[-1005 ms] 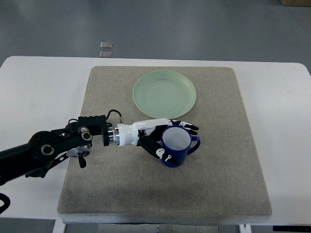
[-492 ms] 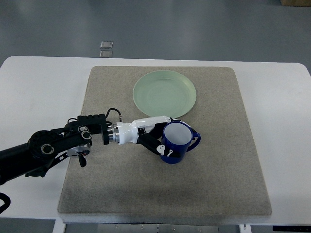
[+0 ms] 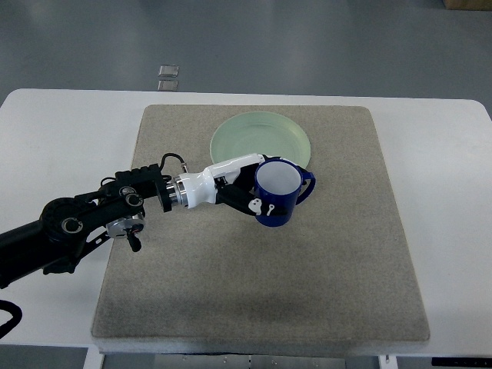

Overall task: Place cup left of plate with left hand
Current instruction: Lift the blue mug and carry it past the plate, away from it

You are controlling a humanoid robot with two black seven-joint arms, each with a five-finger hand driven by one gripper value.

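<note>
left robot hand [image 3: 247, 190] clamped around blue cup [image 3: 278, 194], overlapping green plate [image 3: 257, 139]

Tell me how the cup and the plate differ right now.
The cup is dark blue outside with a white inside; the plate is pale green all over. The cup is tall-walled with a handle, while the plate is flat, shallow and wider across. The left hand grips the cup, which overlaps the plate's near edge in this view; the plate lies free on the grey mat. Both have round rims and look empty.
</note>
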